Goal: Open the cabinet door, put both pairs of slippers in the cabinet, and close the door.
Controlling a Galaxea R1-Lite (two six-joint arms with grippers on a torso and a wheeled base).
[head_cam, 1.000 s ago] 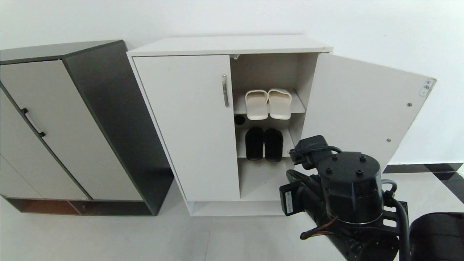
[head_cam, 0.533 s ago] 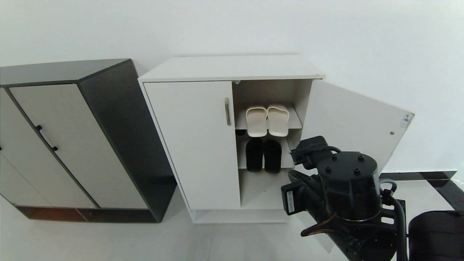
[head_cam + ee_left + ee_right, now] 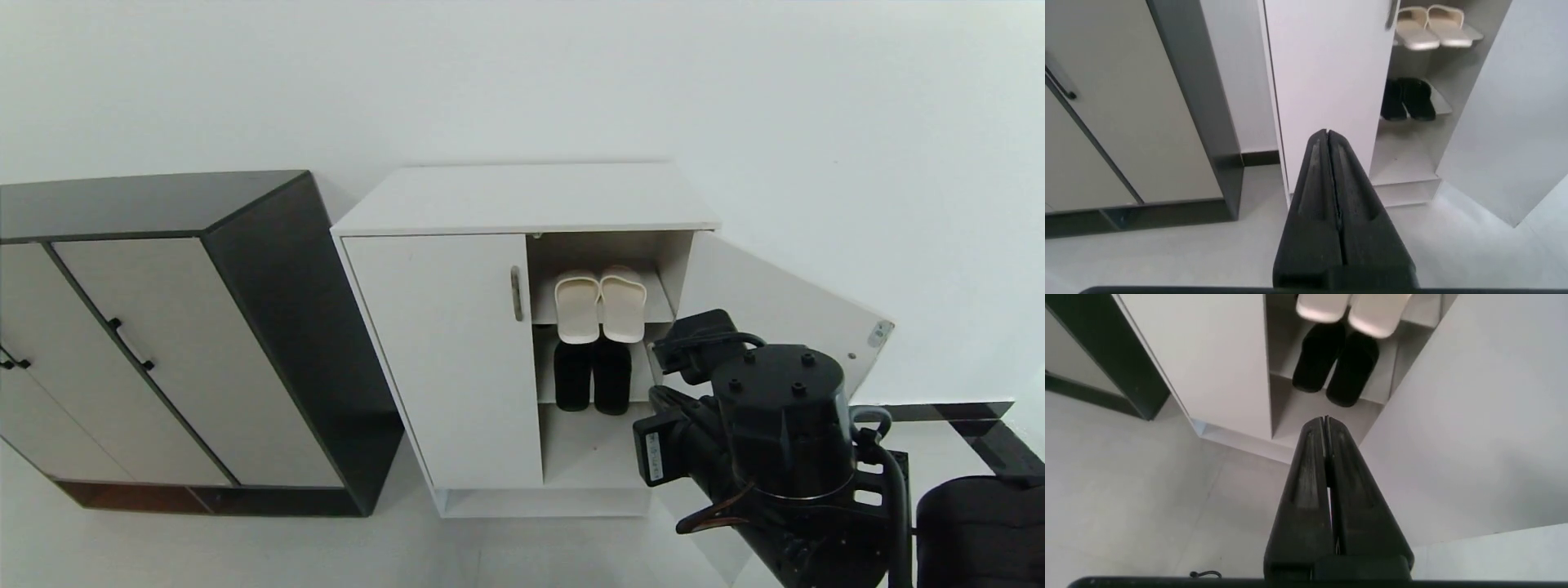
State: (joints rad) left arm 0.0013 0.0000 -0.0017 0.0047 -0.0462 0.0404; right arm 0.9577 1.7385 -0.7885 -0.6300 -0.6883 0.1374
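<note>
The white cabinet (image 3: 522, 200) stands against the wall with its left door (image 3: 441, 359) closed and its right door (image 3: 767, 310) swung wide open. A white pair of slippers (image 3: 600, 306) lies on the upper shelf, and a black pair (image 3: 592, 376) on the shelf below. The left gripper (image 3: 1327, 139) is shut and empty, held above the floor in front of the closed left door. The right gripper (image 3: 1327, 425) is also shut and empty, hanging before the open compartment, beside the open door (image 3: 1470, 425), with the black slippers (image 3: 1335, 363) beyond it.
A dark cabinet (image 3: 163, 327) with pale doors stands left of the white one, with a clear gap between them. A metal handle (image 3: 516, 292) sits on the closed white door. Bare light floor (image 3: 245, 547) spreads in front of both cabinets. The lowest white shelf (image 3: 588, 449) is bare.
The head camera has drawn back, so both cabinets look smaller and lower in the picture. Slippers and doors keep their places relative to one another.
</note>
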